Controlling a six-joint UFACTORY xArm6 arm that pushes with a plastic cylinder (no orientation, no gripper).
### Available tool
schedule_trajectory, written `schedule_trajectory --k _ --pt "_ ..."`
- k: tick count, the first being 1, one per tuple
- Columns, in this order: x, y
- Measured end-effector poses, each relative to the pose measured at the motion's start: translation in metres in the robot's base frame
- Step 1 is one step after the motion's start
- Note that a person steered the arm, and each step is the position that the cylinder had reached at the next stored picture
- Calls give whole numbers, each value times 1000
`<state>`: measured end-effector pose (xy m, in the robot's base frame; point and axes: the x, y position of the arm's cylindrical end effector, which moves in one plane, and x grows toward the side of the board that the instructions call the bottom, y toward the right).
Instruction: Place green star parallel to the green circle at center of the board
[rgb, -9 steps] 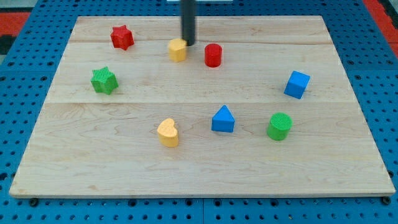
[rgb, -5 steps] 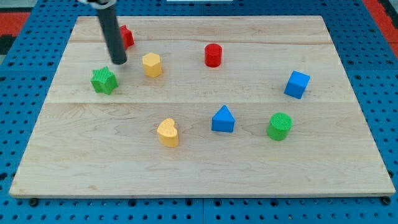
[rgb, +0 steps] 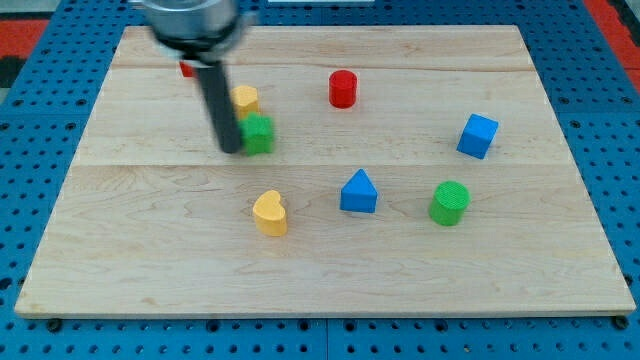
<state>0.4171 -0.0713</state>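
Observation:
The green star (rgb: 259, 134) lies left of the board's centre, blurred, touching the yellow hexagonal block (rgb: 245, 99) just above it. My tip (rgb: 229, 149) is against the star's left side. The green circle, a cylinder (rgb: 449, 203), stands at the view's lower right. The rod hides most of the red star (rgb: 186, 69) at the upper left.
A red cylinder (rgb: 343, 88) stands at the upper middle. A blue cube (rgb: 477, 135) is at the right. A blue triangle (rgb: 358, 192) and a yellow heart (rgb: 270, 213) lie below centre. The wooden board (rgb: 560, 250) rests on a blue pegboard.
My tip swept left from the yellow hexagon, moving it left, then came round the green star and pushed it right, up to the yellow block.

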Motion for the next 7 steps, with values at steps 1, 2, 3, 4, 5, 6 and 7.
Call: schedule_trajectory --k 1,2,3,4,5,6,7 --pt "-19 72" --pt "-12 30" --pt "-21 27" --pt "-45 45" --pt "-46 111" --pt "-41 107" --pt "-54 45"
